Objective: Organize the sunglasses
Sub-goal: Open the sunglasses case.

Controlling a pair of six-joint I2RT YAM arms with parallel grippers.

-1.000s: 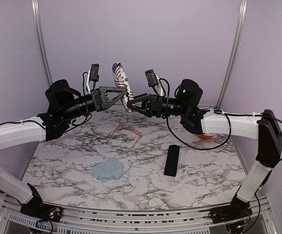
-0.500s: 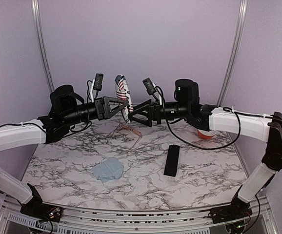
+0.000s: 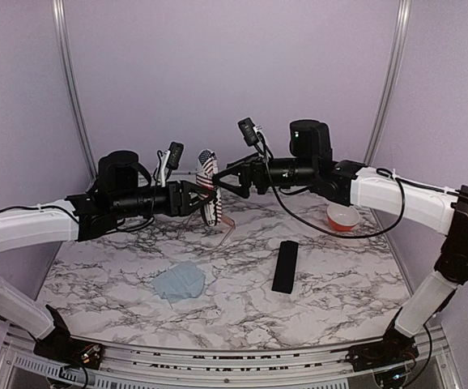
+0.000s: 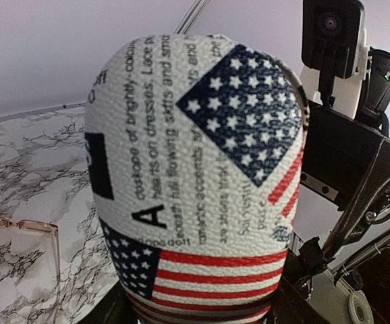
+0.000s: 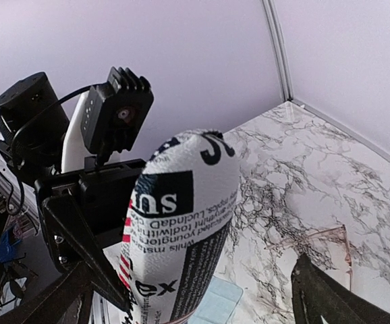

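the left arm (image 3: 31, 227) extends in from its side, and the left jaws pinch the lower part of the stars-and-stripes case (image 3: 209, 180), holding it upright above the surface (image 3: 339, 275). its long axis is near vertical, rounded end up. the right arm (image 3: 396, 198) extends in from the opposite side. the right jaws stand spread wide at the case's upper half, a finger on each side of it in the right wrist view, and neither appears to touch it.

the wire-framed sunglasses (image 3: 226, 220) lie flat on the surface just below and behind the held case, which partly hides them from above. the line of their pinkish lenses runs aslant from far left to near right. they lie downward from both pairs of jaws, about equally near each. the right jaws are the free ones, so they probably go down for the sunglasses or work the case open first.

i cannot find the lilac-framed pair. a pale blue cloth (image 3: 179, 282), a black case (image 3: 285, 266) and an orange bowl (image 3: 343, 217) sit apart.
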